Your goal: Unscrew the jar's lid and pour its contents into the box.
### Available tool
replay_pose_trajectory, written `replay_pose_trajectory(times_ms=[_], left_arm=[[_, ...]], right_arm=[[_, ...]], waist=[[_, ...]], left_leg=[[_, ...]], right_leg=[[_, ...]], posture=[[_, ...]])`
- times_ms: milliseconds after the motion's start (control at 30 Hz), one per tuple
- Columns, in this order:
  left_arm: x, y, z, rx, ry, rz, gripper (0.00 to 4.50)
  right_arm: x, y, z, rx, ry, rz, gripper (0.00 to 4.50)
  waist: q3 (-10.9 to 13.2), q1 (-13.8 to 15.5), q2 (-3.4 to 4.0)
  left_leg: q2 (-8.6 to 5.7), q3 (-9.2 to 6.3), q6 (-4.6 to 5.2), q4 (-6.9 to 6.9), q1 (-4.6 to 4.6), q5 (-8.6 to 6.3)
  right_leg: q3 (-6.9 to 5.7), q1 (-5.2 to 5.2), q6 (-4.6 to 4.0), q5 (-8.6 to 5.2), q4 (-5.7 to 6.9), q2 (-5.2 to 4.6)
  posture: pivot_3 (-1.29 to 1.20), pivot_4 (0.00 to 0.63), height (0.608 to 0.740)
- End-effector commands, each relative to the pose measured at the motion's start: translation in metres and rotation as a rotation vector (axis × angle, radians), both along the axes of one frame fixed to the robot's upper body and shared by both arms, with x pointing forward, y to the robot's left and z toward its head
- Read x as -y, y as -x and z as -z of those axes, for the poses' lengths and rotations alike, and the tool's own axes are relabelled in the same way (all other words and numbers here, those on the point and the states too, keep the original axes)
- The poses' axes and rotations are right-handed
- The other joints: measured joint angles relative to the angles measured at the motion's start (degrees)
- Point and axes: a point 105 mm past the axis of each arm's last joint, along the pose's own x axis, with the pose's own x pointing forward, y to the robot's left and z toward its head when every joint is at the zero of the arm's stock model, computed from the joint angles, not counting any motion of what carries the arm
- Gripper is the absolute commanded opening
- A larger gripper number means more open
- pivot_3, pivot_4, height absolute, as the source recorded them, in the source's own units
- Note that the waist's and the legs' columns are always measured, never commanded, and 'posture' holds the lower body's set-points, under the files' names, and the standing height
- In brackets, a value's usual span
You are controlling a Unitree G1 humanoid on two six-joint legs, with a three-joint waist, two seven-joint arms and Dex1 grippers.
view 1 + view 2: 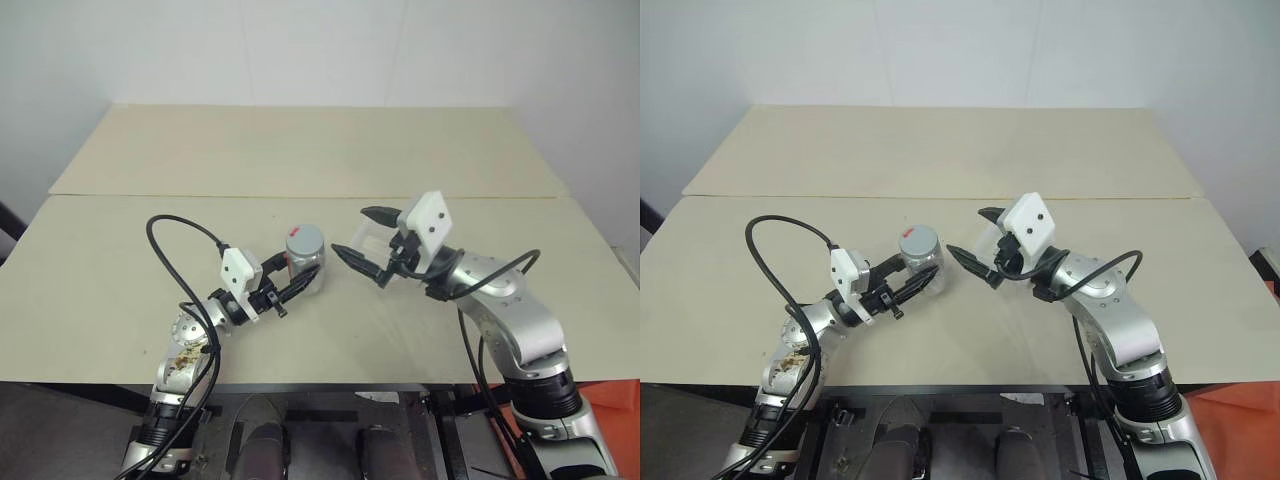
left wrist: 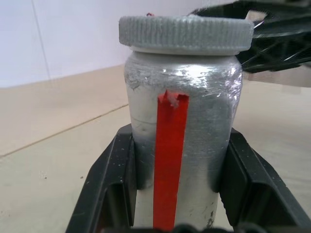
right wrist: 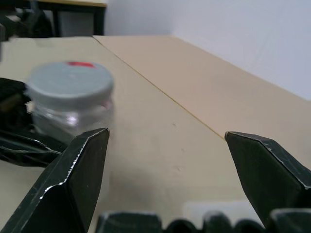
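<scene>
Near the middle of the desk, your left gripper [image 1: 297, 284] pinches the jar [image 1: 306, 262] by its lower body, one black finger on each side of the red strip [image 2: 169, 160]. You can see the lid [image 2: 186, 34] seated on top. Just beside it, your right gripper [image 1: 367, 243] hangs with jaws spread wide, apart from the jar. Behind that gripper sits the box [image 1: 367, 240], partly hidden.

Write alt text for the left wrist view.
The left gripper clamps the silver jar between its two black fingers, a red strip running up its side. The ridged grey lid is still on; the right gripper hangs behind it, over the beige table.
</scene>
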Motion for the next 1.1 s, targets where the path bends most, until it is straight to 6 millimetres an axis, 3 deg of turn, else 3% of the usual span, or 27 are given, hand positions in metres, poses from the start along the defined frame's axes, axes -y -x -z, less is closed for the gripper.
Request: replay_pose_trajectory(times_ms=[33, 200, 267, 333, 500, 767, 1100], left_arm=[[0.001, 0.002, -0.010, 0.051, 0.013, 0.010, 1.88], [0.000, 0.001, -0.010, 0.053, 0.010, 0.007, 1.88], [0.000, 0.001, -0.010, 0.053, 0.008, 0.005, 1.88], [0.001, 0.001, -0.010, 0.054, 0.005, 0.005, 1.88], [0.006, 0.001, -0.010, 0.058, 0.005, 0.016, 1.88], [0.013, 0.001, -0.011, 0.069, 0.001, 0.035, 1.88], [0.017, 0.000, -0.014, 0.080, -0.001, 0.051, 1.88]], right_arm=[[0.005, 0.001, -0.014, 0.067, -0.012, 0.014, 4.47], [0.010, 0.008, -0.018, 0.061, -0.016, -0.020, 4.47], [0.009, 0.019, -0.021, 0.059, -0.008, -0.098, 4.47], [0.006, 0.030, -0.022, 0.065, 0.010, -0.168, 4.47], [-0.009, 0.036, -0.020, 0.059, -0.003, -0.221, 4.47], [-0.044, 0.028, -0.024, 0.065, -0.051, -0.239, 4.47], [-0.064, 0.021, -0.033, 0.108, -0.068, -0.236, 4.47]], waist=[[0.00, -0.12, 0.00], [0.00, -0.08, 0.00], [0.00, 0.04, 0.00], [0.00, 0.06, -0.01], [0.00, -0.18, -0.01], [0.00, -0.14, 0.00], [0.00, -0.03, 0.00]], left_leg=[[0.00, 0.00, 0.00, 0.00, 0.00, 0.00], [0.00, 0.00, 0.00, 0.00, 0.00, 0.00], [0.00, 0.00, 0.00, 0.00, 0.00, 0.00], [-0.02, 0.00, 0.00, 0.00, -0.01, 0.00], [0.02, -0.03, 0.01, 0.00, 0.01, 0.00], [0.03, -0.06, 0.00, 0.00, 0.01, 0.00], [0.02, -0.07, 0.00, 0.00, 0.00, 0.00]], right_leg=[[0.00, 0.00, 0.00, 0.00, 0.00, 0.00], [0.00, 0.00, 0.00, 0.00, 0.00, 0.00], [0.00, 0.01, 0.00, 0.00, -0.01, -0.01], [0.00, 0.01, 0.00, 0.00, -0.03, -0.02], [0.01, 0.01, 0.00, 0.00, -0.01, 0.01], [0.02, 0.00, 0.00, 0.00, 0.01, 0.03], [-0.01, -0.02, 0.00, 0.00, 0.03, 0.03]], posture=[[0.00, 0.150, 0.740], [0.00, 0.150, 0.740], [0.00, 0.150, 0.740], [0.00, 0.150, 0.740], [0.00, 0.150, 0.740], [0.00, 0.150, 0.740], [0.00, 0.150, 0.740]])
